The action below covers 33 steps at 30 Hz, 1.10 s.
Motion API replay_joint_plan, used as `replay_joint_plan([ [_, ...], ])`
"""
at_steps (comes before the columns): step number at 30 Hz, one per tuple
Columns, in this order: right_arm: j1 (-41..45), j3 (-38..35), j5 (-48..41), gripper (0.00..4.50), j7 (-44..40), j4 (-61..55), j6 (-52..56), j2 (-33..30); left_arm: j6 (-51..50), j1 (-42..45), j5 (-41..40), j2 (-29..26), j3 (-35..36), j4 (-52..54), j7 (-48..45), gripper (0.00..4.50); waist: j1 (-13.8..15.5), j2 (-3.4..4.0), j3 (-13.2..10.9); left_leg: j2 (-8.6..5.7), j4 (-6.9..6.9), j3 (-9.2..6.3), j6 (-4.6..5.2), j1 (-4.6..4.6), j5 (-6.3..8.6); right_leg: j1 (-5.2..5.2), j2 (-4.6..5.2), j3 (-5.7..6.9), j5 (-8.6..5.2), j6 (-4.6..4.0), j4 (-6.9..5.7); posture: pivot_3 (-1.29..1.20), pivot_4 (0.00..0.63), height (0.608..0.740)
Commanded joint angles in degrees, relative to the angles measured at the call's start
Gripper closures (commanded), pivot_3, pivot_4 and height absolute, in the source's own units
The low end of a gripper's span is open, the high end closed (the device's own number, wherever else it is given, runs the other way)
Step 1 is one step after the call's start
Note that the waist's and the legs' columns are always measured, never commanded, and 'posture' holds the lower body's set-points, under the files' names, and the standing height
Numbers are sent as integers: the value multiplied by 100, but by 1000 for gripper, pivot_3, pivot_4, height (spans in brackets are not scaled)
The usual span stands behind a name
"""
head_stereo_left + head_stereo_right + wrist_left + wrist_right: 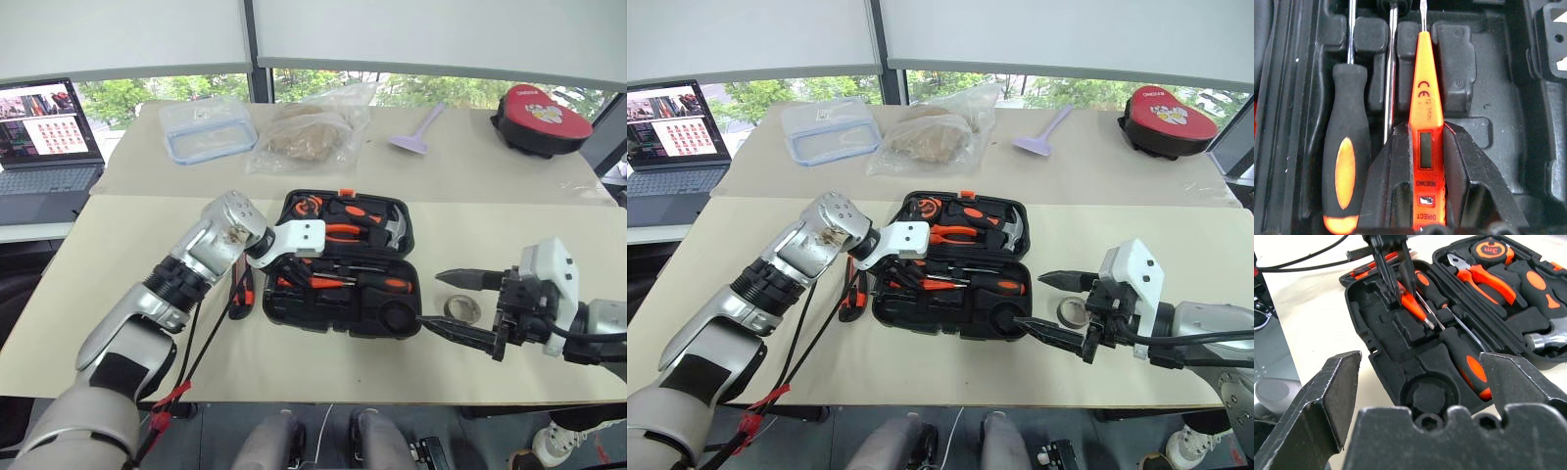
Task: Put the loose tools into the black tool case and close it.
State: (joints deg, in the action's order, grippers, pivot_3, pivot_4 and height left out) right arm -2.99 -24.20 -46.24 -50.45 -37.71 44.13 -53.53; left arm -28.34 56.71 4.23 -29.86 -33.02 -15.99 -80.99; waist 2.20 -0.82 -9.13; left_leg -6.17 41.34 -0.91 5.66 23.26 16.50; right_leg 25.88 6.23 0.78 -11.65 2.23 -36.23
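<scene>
A slim all-orange screwdriver (1425,147) is pinched between the narrowed fingers of the left gripper (1393,276), low over the near half of the open black tool case (343,264) lying on the table (127,255). A miss is the likely fault: if the screwdriver is released while tilted or off its moulded recess, it could be left lying across the black-and-orange screwdriver (1347,171) beside it, and the lid would then be kept from shutting. The left arm is reached across from the left, its wrist bent downward. The right gripper (468,308) is held level, just right of the case, jaws spread wide and empty, above the small grey tape roll (461,308). The utility knife (241,292) lies on the table left of the case.
</scene>
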Motion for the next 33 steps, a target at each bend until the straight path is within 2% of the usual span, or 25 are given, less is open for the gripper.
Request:
replay_joint_plan([
  [1,87,-26,18,0,74,-38,-170,40,123,58,227,35,-109,-78,64,4071,7,0,0,0,1,0,0,0,0,-1,0,0,0,0,0,0,150,722],
  [8,137,70,73,0,188,1,-233,142,480,53,363,13,-145,-162,-9,4071,17,1,3,0,4,-2,0,-4,0,-7,0,0,0,0,0,0,150,722],
  [10,133,100,92,0,198,-12,-246,161,523,90,345,-29,-77,-181,-56,3072,17,1,3,0,4,-2,0,-5,0,-8,0,0,0,0,-1,0,150,722],
  [11,132,109,95,0,200,-11,-249,166,522,113,307,-57,-21,-158,-115,2875,13,1,3,0,4,-2,0,-5,0,-7,0,0,0,0,-1,0,150,722],
  [13,116,108,91,0,196,-5,-259,163,328,185,125,-82,178,-45,-250,2033,12,1,3,0,5,-2,0,-4,0,-6,-1,-1,0,0,-3,0,150,722],
  [16,82,87,99,0,168,18,-275,143,-18,283,-277,-137,520,194,-499,1057,13,1,3,0,7,-2,0,1,0,-2,-1,0,0,0,-5,0,150,722],
  [19,60,62,102,0,137,46,-279,126,-276,302,-551,-231,747,399,-621,1057,-2,1,3,0,8,-2,0,5,0,5,-3,0,0,0,-6,0,150,722],
  [22,59,71,105,0,123,73,-283,126,-391,233,-682,-281,871,459,-604,1873,-4,2,3,0,6,-2,0,3,0,6,-4,1,0,0,-8,0,150,722],
  [29,165,177,92,0,140,126,-254,135,-15,-31,-604,-126,770,231,-234,4445,-2,1,3,-1,8,-1,0,3,0,5,-4,1,0,0,-8,0,150,722],
  [33,224,214,69,0,137,161,-233,109,214,-193,-472,-58,607,156,-118,4445,-3,1,3,-1,7,0,0,3,0,6,-4,0,0,0,-7,0,150,722],
])
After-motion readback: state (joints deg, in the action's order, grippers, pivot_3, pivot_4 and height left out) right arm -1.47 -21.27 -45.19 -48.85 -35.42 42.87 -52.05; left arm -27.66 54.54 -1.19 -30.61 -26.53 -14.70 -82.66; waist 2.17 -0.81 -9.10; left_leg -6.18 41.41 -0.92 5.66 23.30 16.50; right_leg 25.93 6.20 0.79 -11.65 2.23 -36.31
